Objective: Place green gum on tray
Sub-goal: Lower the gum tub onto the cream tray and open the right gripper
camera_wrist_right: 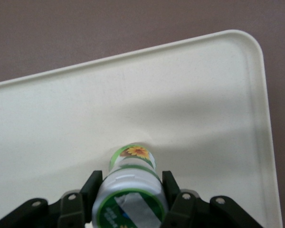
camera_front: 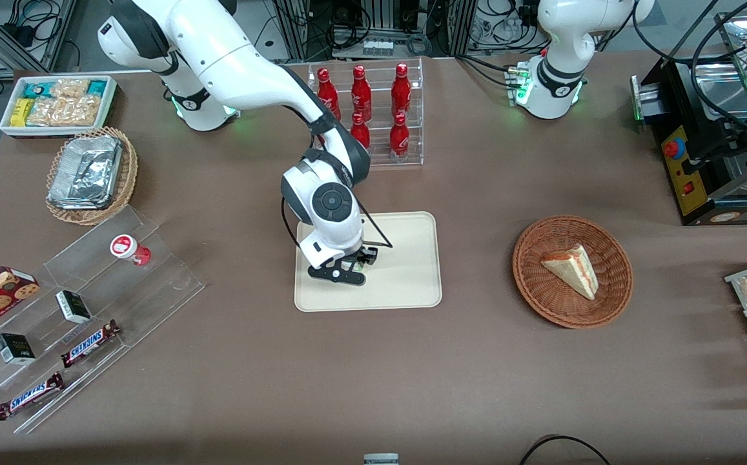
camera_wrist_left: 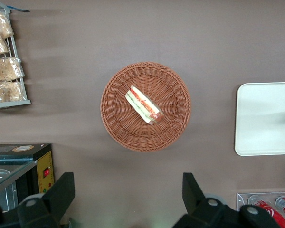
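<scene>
The green gum (camera_wrist_right: 131,190) is seen in the right wrist view as a small cylindrical canister with a white lid ringed in green, a strip of grey tape stuck over the lid's top, and a green-and-white body printed with a yellow-orange flower near its base. It is held upright between the two black fingers (camera_wrist_right: 171,190) of the gripper (camera_wrist_right: 131,192), one finger pressed against each side of the lid and upper body, so the jaws are closed upon the canister and nothing else is pinched. The base of the canister meets the cream surface of the tray (camera_wrist_right: 204,85), where a soft shadow is cast around it; whether it rests fully on the tray or is held just clear of it cannot be told. In the front view the gripper (camera_front: 355,261) is found low over the tray (camera_front: 412,284), in the part of it toward the working arm's end of the table, and only a sliver of green gum (camera_front: 360,259) is visible beneath the wrist housing. A red-bodied canister (camera_front: 129,249) is seen standing on a clear acrylic stepped rack (camera_front: 153,284), well apart from the tray toward the working arm's end. A brown wicker basket (camera_front: 605,297) holding a sandwich wedge (camera_front: 573,269) lies toward the parked arm's end.
</scene>
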Controlling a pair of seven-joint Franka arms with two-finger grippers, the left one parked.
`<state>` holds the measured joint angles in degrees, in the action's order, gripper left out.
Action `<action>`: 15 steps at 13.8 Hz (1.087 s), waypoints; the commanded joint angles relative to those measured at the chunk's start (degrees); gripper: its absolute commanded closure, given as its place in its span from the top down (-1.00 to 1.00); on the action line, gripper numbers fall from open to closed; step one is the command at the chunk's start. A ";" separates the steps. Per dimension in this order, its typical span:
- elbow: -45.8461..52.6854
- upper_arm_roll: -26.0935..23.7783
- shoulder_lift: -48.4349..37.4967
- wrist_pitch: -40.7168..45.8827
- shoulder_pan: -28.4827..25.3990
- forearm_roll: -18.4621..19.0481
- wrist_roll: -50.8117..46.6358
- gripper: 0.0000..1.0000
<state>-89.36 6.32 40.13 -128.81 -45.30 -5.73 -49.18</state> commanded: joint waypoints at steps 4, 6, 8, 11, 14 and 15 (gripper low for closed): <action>2.26 0.71 2.59 -1.27 -0.93 -0.16 -0.83 0.55; 2.18 0.71 2.59 -1.97 -0.93 2.11 -0.66 1.00; 2.18 0.71 2.76 -1.98 -0.93 3.27 -0.05 1.00; 2.18 0.71 2.59 -1.80 -0.93 3.27 0.22 1.00; 2.18 0.71 1.62 -1.28 -0.93 3.27 0.39 1.00; 2.18 0.71 0.75 -0.75 -0.93 3.19 0.48 1.00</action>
<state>-88.44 6.54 41.52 -130.57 -45.87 -3.10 -49.08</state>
